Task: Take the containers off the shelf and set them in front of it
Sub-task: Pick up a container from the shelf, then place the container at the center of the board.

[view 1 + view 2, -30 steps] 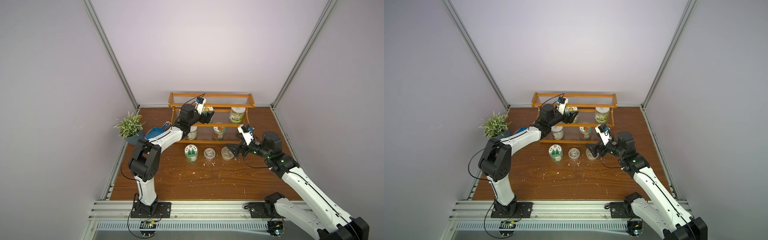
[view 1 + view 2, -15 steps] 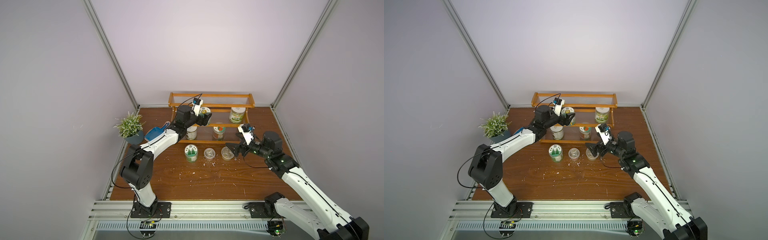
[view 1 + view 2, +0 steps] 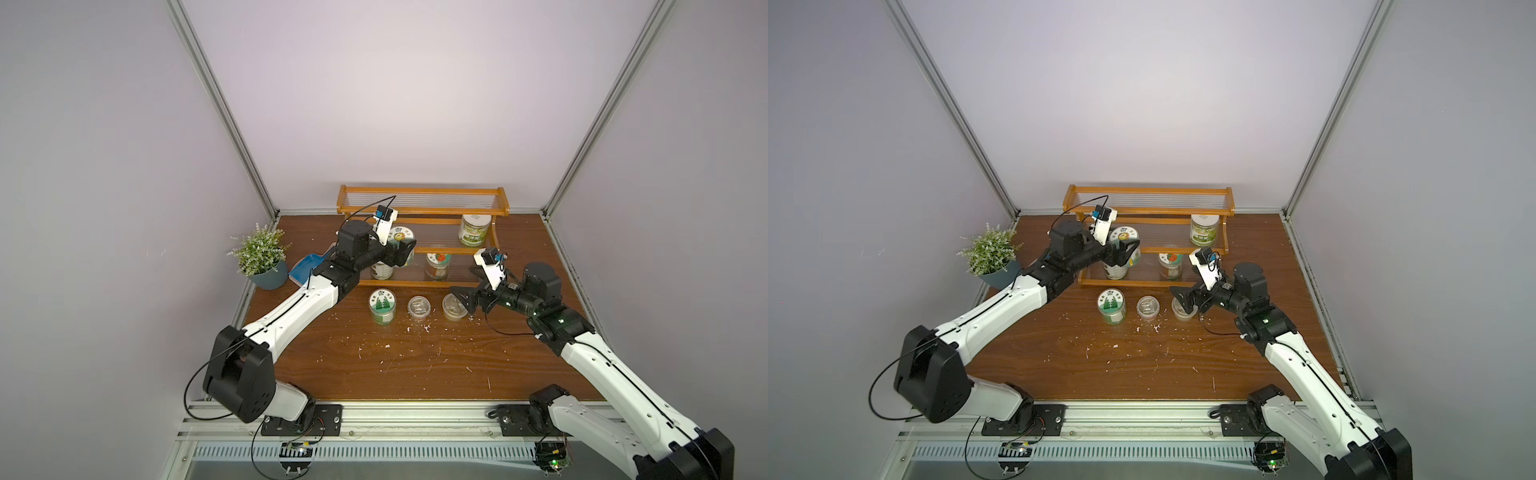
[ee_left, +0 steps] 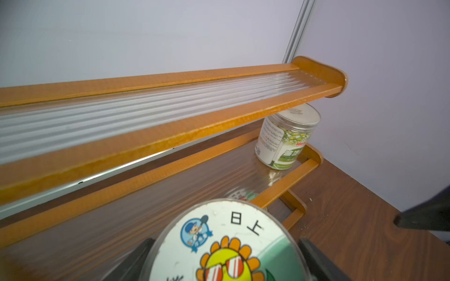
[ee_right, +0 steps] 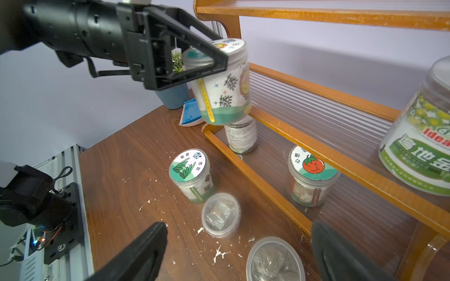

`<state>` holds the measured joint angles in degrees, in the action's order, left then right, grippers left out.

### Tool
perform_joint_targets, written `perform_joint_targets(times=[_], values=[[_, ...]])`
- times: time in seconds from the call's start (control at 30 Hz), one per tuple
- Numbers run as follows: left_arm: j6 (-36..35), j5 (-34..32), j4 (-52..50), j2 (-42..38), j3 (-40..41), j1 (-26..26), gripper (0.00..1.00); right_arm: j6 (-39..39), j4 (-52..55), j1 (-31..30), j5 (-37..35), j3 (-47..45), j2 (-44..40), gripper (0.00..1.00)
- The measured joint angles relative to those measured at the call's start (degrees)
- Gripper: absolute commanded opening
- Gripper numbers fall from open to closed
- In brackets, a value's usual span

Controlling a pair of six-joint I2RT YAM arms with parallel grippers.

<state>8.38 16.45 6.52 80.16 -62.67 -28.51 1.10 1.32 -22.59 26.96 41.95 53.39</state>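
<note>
Left tool (image 3: 401,254) grips the tilted sunflower-lid jar (image 5: 226,97) over the shelf's (image 3: 424,203) left end; its spot lies toward the surface's (image 3: 374,365) near edge; right tool (image 5: 237,227) gapes wide

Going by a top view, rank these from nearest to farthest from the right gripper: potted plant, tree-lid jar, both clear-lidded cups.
1. Rightmost clear-lidded cup, right at the right gripper.
2. Middle clear-lidded cup, centre of the front row.
3. Tree-lid jar, that row's left end.
4. Potted plant, far off to the left.
</note>
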Motion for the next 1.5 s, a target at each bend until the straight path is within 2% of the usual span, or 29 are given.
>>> perform_joint_targets(times=[0.13, 0.37, 0.6, 0.83, 1.07, 1.33, 1.5], values=[[0.0, -0.8, -5.2, -7.5, 2.7, -1.3, 0.87, 0.0, -0.4, 0.2, 0.3, -0.5, 0.0, 0.99], [2.2, -2.9, -12.0, -22.8, 12.4, -3.9, 0.87, 0.0, -0.7, 0.2, 0.2, -0.5, 0.0, 0.99], [6.9, -4.1, -16.8, -30.3, 21.7, -7.7, 0.87, 0.0, -0.7, 0.6, 0.0, -0.5, 0.6, 0.99], [11.3, -6.3, -18.4, -33.5, 27.7, -13.1, 0.87, -0.1, -0.7, 1.4, -0.1, -0.5, 0.8, 0.99], [14.7, -7.3, -18.3, -37.6, 34.9, -14.4, 0.87, -0.1, -0.7, 1.7, 0.0, -0.5, 1.3, 0.99], [15.9, -7.7, -13.5, -34.1, 41.1, -14.5, 0.87, 0.0, -1.1, 1.8, 0.3, -0.5, 1.8, 0.99], [15.6, -8.2, -7.2, -32.7, 44.4, -14.5, 0.87, 0.1, -1.2, 1.8, 0.4, -0.5, 1.9, 0.99]])
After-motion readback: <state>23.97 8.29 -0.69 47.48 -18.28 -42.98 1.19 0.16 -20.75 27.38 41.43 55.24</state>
